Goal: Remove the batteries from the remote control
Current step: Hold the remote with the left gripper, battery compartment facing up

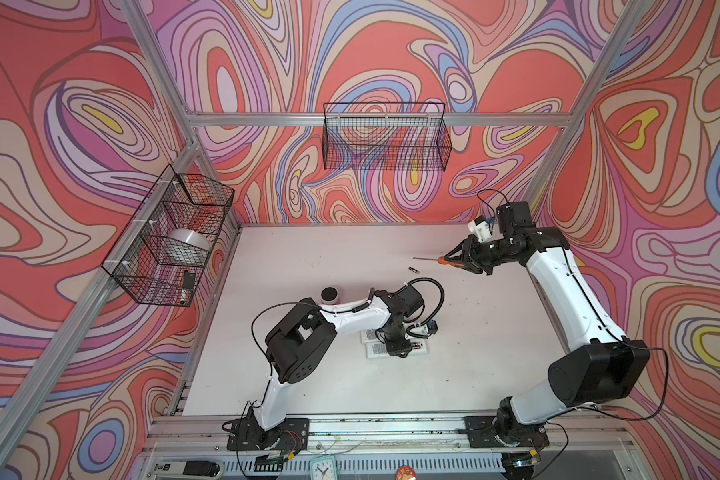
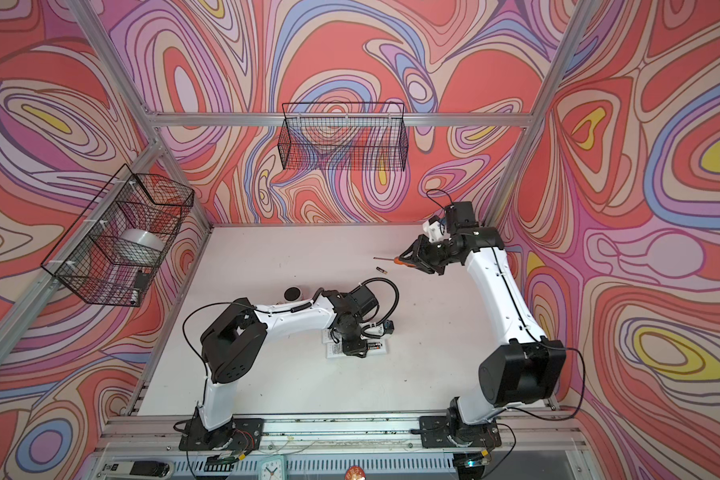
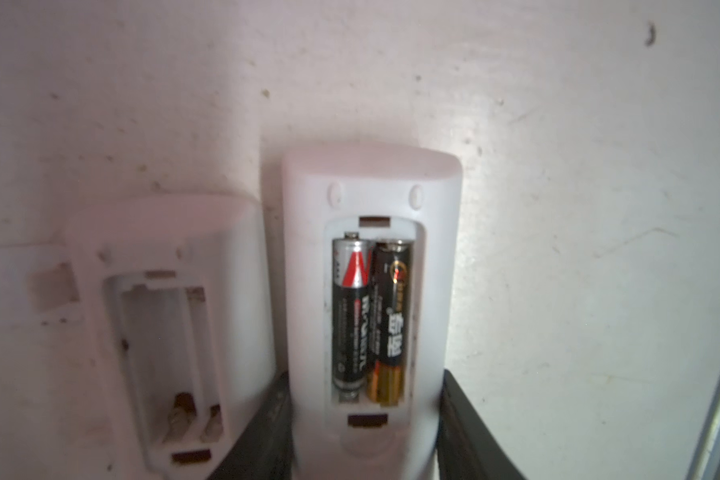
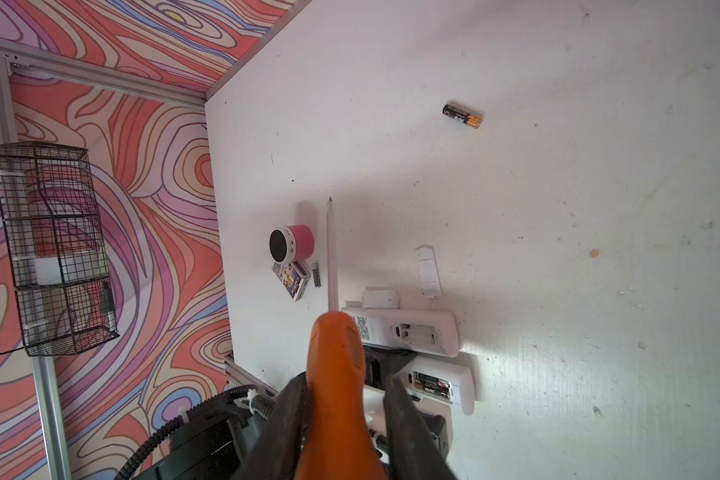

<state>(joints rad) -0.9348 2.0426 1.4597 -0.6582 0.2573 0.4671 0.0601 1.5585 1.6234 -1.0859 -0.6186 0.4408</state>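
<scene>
A white remote control [image 3: 371,187] lies back-up with its compartment open, and two batteries [image 3: 350,311] sit side by side inside. My left gripper [image 3: 364,382] is shut on this remote, one black finger against each long side. In a top view the same gripper [image 1: 400,349] stands over the remote [image 1: 420,347]. A second remote [image 3: 163,332] beside it has an empty compartment. One loose battery [image 4: 462,115] lies on the table [image 1: 414,270], and another [image 4: 316,274] rests by a small card box. My right gripper [image 4: 347,380] is shut on an orange-handled screwdriver [image 4: 337,345], held off at the back right [image 1: 454,259].
A pink speaker [image 4: 294,243] and a card box [image 4: 292,280] stand to the left of the remotes. Two white battery covers [image 4: 428,272] lie behind them. Wire baskets hang on the left wall [image 1: 171,237] and the back wall [image 1: 385,137].
</scene>
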